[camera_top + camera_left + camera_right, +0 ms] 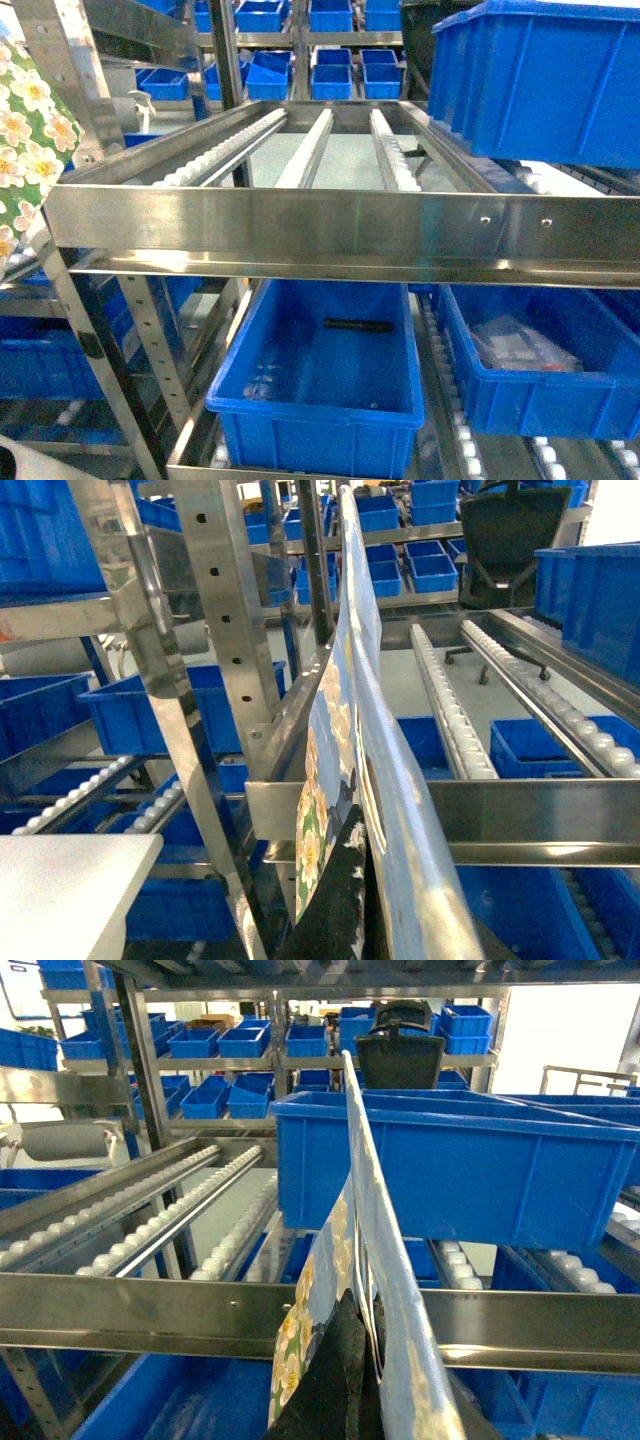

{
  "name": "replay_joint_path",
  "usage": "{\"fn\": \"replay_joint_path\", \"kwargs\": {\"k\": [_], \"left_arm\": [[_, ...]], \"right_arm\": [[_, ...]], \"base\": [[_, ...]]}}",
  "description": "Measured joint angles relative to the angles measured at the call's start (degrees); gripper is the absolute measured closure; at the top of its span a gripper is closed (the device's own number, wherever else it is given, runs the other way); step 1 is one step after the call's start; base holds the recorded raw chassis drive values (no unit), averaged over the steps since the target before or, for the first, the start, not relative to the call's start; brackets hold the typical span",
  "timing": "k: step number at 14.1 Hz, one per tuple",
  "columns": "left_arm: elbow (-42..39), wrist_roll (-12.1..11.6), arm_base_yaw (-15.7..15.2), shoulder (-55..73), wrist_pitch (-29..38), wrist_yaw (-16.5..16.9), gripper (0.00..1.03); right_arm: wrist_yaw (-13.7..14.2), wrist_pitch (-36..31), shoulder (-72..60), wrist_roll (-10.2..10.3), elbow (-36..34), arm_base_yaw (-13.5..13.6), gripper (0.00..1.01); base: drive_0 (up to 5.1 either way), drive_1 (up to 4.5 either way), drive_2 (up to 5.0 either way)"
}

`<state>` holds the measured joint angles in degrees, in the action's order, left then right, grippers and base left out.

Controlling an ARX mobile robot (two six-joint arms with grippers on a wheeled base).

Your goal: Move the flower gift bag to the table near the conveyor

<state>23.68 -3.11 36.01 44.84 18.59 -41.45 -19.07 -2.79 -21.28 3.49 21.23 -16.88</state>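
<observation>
Since the head view catches only a slice of it, we see the flower gift bag [20, 130] at the far left edge, level w/ the left rail of the conveyor [310, 150] and just beside the steel upright there. The roller tracks slope away from us behind the shiny front rail. Below it sits an open blue bin [320, 400] w/ a dark stick-like item inside, and another blue bin [540, 70] sits on the racking at upper right.

In the left wrist view the bag runs edge-on up the middle of the frame, upright, floral face to the left. The left gripper [360, 885] is clamped on its lower part: one dark finger [335, 910] presses flat against the print, the other is mostly hidden behind the paper. A corner of the pale table [70, 880] shows at near left, apart from the bag.

The right wrist view shows much the same (same print, same edge-on stance). The right gripper [365, 1365] is closed on the paper, w/ a dark finger [330, 1390] on the floral side. We can't tell if both grip one bag.
</observation>
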Motion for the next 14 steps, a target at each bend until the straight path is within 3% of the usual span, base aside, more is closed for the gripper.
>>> {"fn": "replay_joint_path", "kwargs": {"k": [14], "left_arm": [[0.00, 0.00, 0.00, 0.02, -0.07, 0.07, 1.01]], "right_arm": [[0.02, 0.02, 0.02, 0.00, 0.00, 0.00, 0.99]], "base": [[-4.7, 1.18, 3.6]]}}
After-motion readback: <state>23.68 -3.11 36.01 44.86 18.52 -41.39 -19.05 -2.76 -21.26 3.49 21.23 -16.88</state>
